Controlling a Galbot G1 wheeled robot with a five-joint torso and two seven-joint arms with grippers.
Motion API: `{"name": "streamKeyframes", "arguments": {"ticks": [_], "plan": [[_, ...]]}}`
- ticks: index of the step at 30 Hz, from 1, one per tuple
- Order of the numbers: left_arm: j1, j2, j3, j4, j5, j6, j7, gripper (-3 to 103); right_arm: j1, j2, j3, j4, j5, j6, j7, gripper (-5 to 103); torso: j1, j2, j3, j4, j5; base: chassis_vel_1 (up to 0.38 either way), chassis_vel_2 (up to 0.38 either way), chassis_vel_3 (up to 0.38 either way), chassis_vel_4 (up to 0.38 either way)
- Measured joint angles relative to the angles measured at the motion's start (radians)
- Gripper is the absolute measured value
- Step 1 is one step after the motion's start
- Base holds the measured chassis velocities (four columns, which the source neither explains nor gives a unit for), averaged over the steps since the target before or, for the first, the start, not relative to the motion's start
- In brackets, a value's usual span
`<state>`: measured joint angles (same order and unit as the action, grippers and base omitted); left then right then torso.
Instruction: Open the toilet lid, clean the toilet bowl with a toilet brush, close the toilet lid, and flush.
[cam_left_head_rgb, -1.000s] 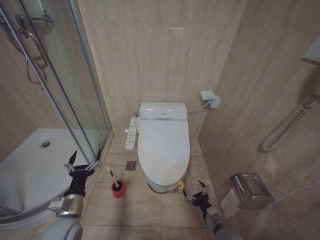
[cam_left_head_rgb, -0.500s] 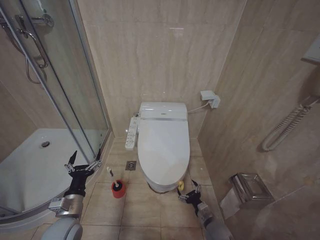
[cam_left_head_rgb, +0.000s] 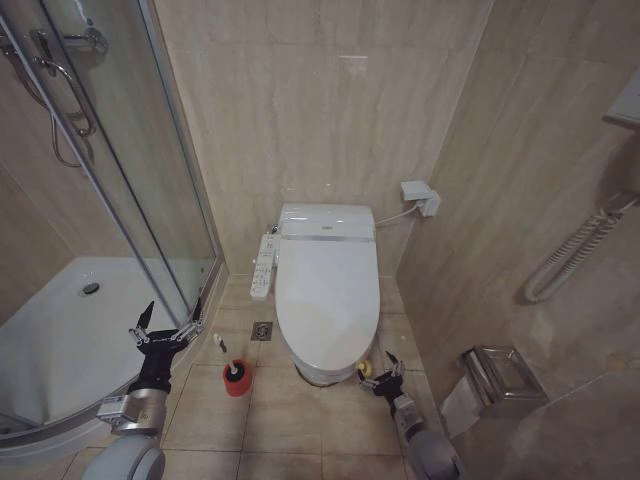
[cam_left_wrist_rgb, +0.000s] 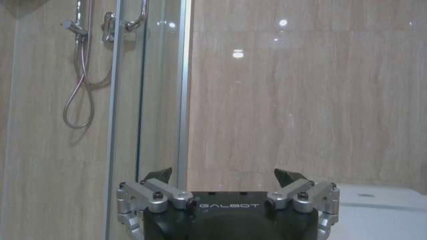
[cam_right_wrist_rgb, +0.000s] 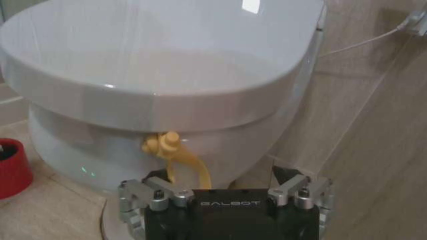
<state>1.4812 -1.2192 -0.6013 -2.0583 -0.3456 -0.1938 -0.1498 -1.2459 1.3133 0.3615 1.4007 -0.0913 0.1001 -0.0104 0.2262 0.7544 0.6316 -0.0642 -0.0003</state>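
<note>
So over the last second the right tool (cam_left_head_rgb: 382, 374) has crept in from the right side toward the front rim of the toilet, and now it sits low, right by the small yellow tie (cam_right_wrist_rgb: 175, 156) hanging off the toilet lid (cam_left_head_rgb: 327, 285). Its jaws are spread wide, holding nothing, with the tie just ahead of them in the right wrist view. The lid is down flat over the toilet bowl (cam_right_wrist_rgb: 93, 145). It's glossy hard plastic, probably light but slippery, so I'd go for the soft tie as the handle. The left tool (cam_left_head_rgb: 165, 330) hangs parked by the shower door, also wide open. The toilet brush (cam_left_head_rgb: 231, 369) stands in its red cup on the floor.
</note>
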Motion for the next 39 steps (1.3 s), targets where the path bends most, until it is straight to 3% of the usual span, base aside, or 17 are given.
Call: {"name": "streamKeyframes", "arguments": {"ticks": [5,6,13,14,20,21,27,28,39], "plan": [[0.0,0.0,0.0,0.0,0.0,0.0,0.0,100,0.001,0.0,0.0,-0.01,-0.006,0.01,-0.003,102,0.0,0.0,0.0,-0.0001,-0.0001,0.0,0.0,0.0,0.0],[0.0,0.0,0.0,0.0,0.0,0.0,0.0,100,0.001,0.0,0.0,-0.01,-0.006,0.012,-0.005,77,0.0,0.0,0.0,-0.0001,-0.0001,0.0,0.0,0.0,0.0],[0.0,0.0,0.0,0.0,0.0,0.0,0.0,100,0.007,0.001,0.001,-0.014,-0.006,0.025,-0.004,77,0.0,0.0,0.0,0.0004,0.0001,0.0,0.0,0.0,0.0],[0.0,0.0,0.0,0.0,0.0,0.0,0.0,100,0.007,0.001,0.001,-0.014,-0.006,0.025,-0.005,49,0.0,0.0,0.0,0.0005,0.0002,0.0,0.0,0.0,0.0],[0.0,0.0,0.0,0.0,0.0,0.0,0.0,100,0.004,0.0,0.003,-0.013,-0.005,0.025,-0.006,49,0.0,0.0,0.0,0.0004,0.0002,0.0,0.0,0.0,0.0],[0.0,0.0,0.0,0.0,0.0,0.0,0.0,100,0.004,0.0,0.004,-0.013,-0.005,0.025,-0.006,22,0.0,0.0,0.0,0.0003,0.0002,0.0,0.0,0.0,0.0],[0.0,0.0,0.0,0.0,0.0,0.0,0.0,100,0.0,-0.002,0.012,-0.01,0.002,0.029,-0.007,22,0.0,0.0,0.0,0.0003,0.0002,0.0,0.0,0.0,0.0],[0.0,0.0,0.0,0.0,0.0,0.0,0.0,100,-0.003,-0.003,0.018,-0.005,0.015,0.029,-0.003,1,0.0,0.0,0.0,0.0002,0.0003,0.0,0.0,0.0,0.0],[0.0,0.0,0.0,0.0,0.0,0.0,0.0,100,-0.027,-0.006,0.079,0.073,0.125,0.017,0.041,1,0.0,0.0,0.0,0.0009,0.0007,0.0,0.0,0.0,0.0]]}}
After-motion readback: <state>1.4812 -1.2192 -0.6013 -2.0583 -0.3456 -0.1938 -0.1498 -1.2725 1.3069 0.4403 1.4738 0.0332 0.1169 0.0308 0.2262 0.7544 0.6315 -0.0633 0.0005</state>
